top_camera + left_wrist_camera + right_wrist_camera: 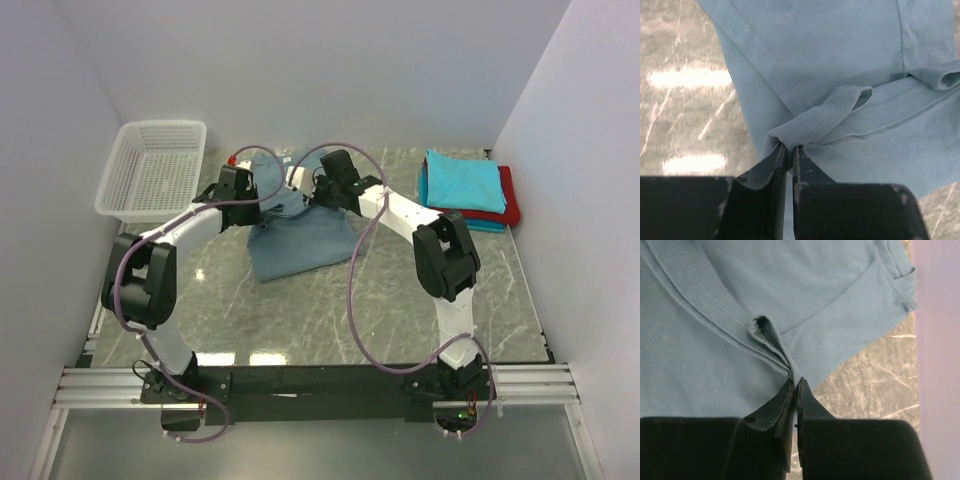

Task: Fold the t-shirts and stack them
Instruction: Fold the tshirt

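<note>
Wrist views alone show left gripper (789, 149) and right gripper (795, 384) each pinching grey-blue tee (300, 245) edge.

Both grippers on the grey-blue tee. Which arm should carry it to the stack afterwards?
Right, likely. Both pinch the tee, but the folded stack lies on the side of the right gripper; the left gripper sits nearer the basket, farther off.

Basket (155, 170) blocks far left; folded stack (465, 188) far right; near tabletop (300, 320) free.

grey-blue tee (300, 245) centre; left gripper (254, 190), right gripper (313, 190) at tee's middle; folded stack (465, 185) right; basket (155, 170) far left
</note>
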`<state>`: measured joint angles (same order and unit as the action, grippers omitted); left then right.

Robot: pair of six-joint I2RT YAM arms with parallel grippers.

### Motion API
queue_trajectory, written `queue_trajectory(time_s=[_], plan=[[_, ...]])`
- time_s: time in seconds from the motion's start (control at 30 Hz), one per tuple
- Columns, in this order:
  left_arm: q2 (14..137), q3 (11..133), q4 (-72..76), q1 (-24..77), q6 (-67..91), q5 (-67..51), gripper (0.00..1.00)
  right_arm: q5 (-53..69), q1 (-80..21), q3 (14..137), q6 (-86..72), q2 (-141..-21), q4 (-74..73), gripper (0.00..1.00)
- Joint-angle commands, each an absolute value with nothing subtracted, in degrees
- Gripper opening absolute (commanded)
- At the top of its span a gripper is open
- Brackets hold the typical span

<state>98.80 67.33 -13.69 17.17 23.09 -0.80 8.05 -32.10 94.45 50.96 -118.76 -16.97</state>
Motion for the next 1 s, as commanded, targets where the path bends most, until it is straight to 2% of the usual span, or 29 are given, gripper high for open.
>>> queue_trajectory(time_s=[0.0, 0.97], plan=[[100.37, 70.66, -11.25, 16.35, 21.1, -3.25, 0.01, 6.07, -31.46, 98.34, 49.48, -119.97, -15.03, 0.0], [108.02, 79.72, -14.06, 14.68, 19.25, -4.66, 0.02, 3.52, -29.71, 104.67, 46.84, -125.24, -15.73, 0.0]])
